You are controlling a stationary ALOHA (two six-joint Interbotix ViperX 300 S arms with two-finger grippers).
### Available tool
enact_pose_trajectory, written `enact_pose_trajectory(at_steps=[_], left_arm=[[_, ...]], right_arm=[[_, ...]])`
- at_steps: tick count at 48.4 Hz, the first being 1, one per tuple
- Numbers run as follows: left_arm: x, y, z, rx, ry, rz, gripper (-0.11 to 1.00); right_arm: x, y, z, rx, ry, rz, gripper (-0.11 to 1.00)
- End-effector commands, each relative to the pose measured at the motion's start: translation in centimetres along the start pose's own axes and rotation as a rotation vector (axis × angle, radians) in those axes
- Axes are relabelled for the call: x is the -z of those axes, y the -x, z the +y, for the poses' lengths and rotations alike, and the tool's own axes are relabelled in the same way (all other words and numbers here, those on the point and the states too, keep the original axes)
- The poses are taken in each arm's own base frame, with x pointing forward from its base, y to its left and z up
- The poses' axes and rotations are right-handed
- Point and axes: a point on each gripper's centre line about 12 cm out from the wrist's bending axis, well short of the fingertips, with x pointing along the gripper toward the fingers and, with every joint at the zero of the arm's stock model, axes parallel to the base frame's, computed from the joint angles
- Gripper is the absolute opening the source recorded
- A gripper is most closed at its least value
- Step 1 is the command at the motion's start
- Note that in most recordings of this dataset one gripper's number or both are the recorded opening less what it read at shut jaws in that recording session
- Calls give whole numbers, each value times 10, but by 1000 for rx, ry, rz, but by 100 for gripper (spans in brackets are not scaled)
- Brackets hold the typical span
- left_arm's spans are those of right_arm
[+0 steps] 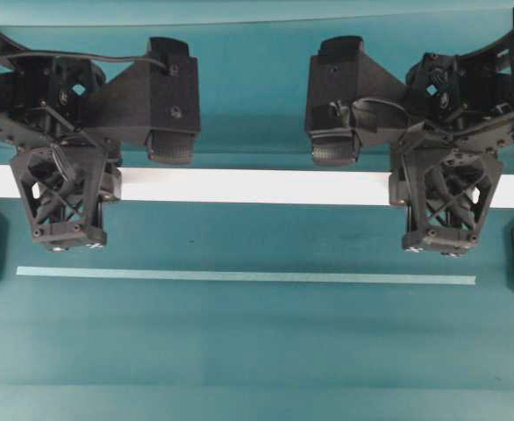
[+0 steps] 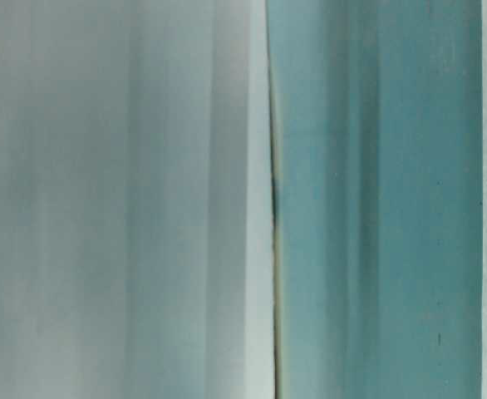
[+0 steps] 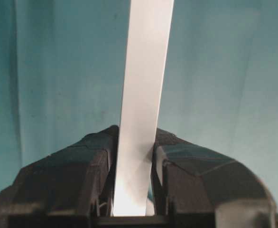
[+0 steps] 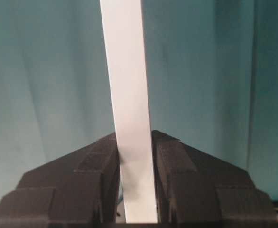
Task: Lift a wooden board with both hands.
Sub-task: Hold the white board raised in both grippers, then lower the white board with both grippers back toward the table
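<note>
My left gripper (image 3: 133, 185) and right gripper (image 4: 135, 183) each clamped the white wooden board (image 1: 257, 186) between their fingers. The board ran level across the teal table (image 1: 257, 351), parallel to the pale tape strip (image 1: 245, 276) nearby.

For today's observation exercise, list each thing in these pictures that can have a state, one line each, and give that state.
Long flat white wooden board: level, gripped near both ends.
Left black lattice-braced pincer: shut on the board, fingers against both its faces.
Right black lattice-braced pincer: shut on the board, same grip.
Thin pale teal tape strip: flat on the teal cloth, untouched, apart from the board.
</note>
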Motion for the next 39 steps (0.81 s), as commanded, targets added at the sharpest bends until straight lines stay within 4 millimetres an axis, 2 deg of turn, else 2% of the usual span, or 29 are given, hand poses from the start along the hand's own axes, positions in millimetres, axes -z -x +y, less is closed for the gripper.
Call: enact_pose_trajectory(at_steps=[1,11,18,31,39], left_arm=[[-7,14,1,4,2,-63,17],[-7,13,1,2,7,-66,17],[-5,4,2,0,9,-49,17],[1,-26,3,-1,14,-37,17],[10,-56,5,-2,11,-52,17]], right_arm=[[-7,7,-2,-5,-5,-43,21],[-6,5,-2,-4,-5,-37,21],[-5,-10,-3,1,9,3,21],[-1,-41,-4,7,29,32,21],[5,-73,-6,13,33,50,21]])
